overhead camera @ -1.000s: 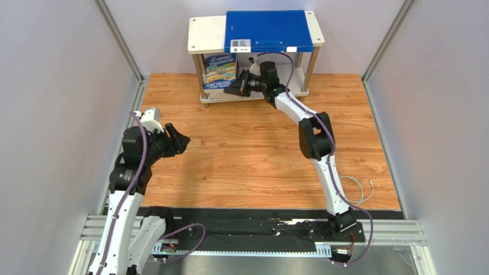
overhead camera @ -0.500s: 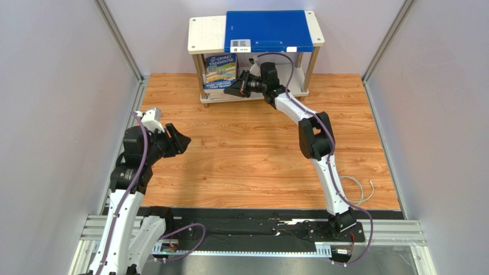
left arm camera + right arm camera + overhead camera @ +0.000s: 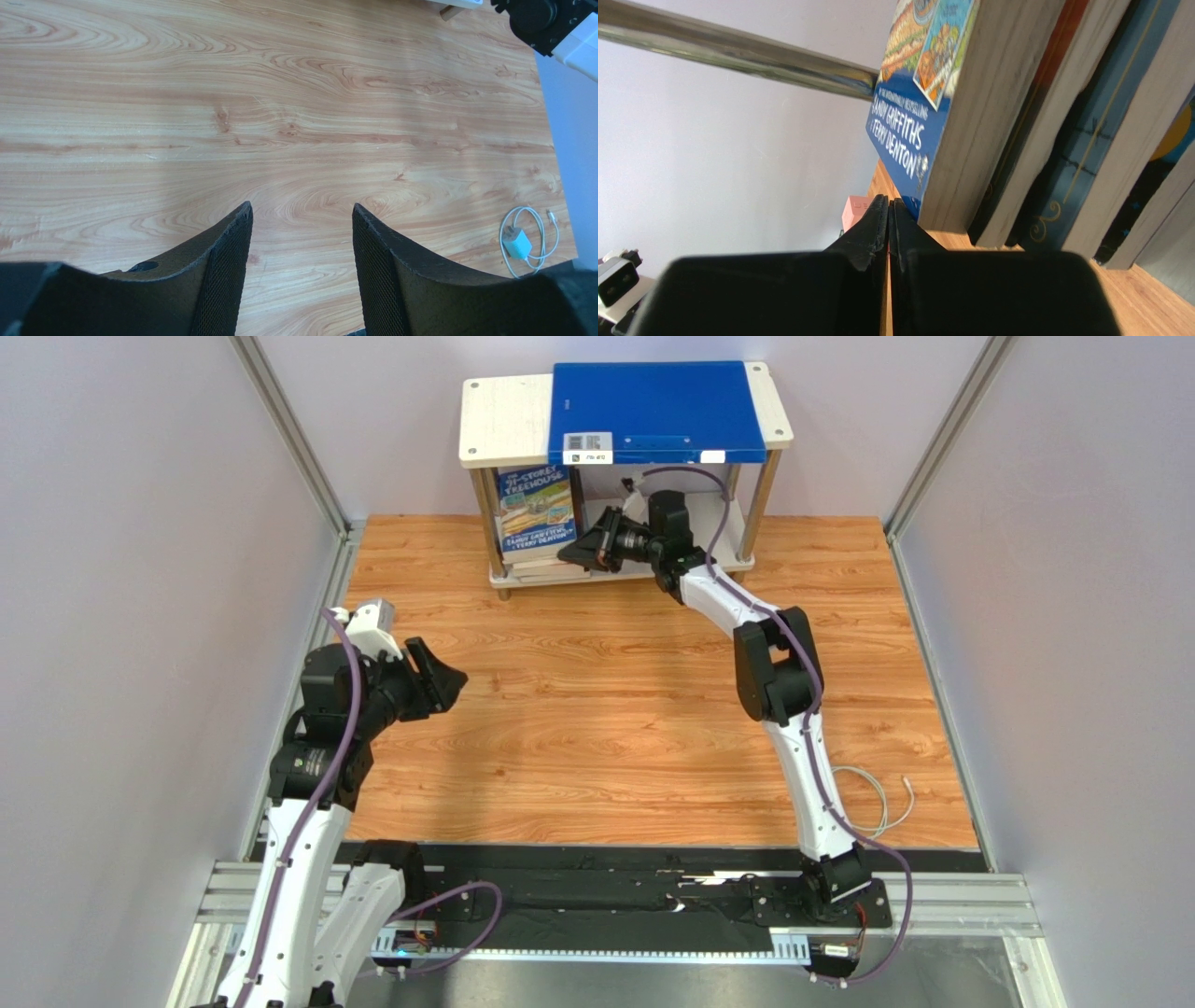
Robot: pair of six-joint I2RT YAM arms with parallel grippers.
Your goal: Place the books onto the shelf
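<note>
Seen from above, a wooden table (image 3: 603, 700) sits between pale walls, with a small two-tier shelf (image 3: 505, 420) at its far edge. A large blue folder (image 3: 657, 409) with a white label lies flat on the shelf's top board. The books (image 3: 537, 511) stand together at the left end of the lower tier, with a blue cartoon cover facing outward. The right arm reaches across the table to the shelf, and the right gripper (image 3: 571, 556) is at the lower tier, just beside the right-hand side of the books. The left gripper (image 3: 442, 679) hangs over the left side of the table, well apart from the shelf. A loose white cable (image 3: 877, 798) lies near the table's right edge. From the left wrist, the two black fingers stand apart with only bare wood grain between them, so this hand is released and holds nothing; a white cable with a small teal plug (image 3: 519, 243) lies at the lower right. From the right wrist, the two fingers are clenched flat against each other with nothing between them, their tip just below the lower corner of the blue cover; whether it touches cannot be told. Behind that cover, several more books press side by side, showing page edges and orange-red, navy and dark covers. A silver shelf post (image 3: 738, 52) crosses the upper left.
</note>
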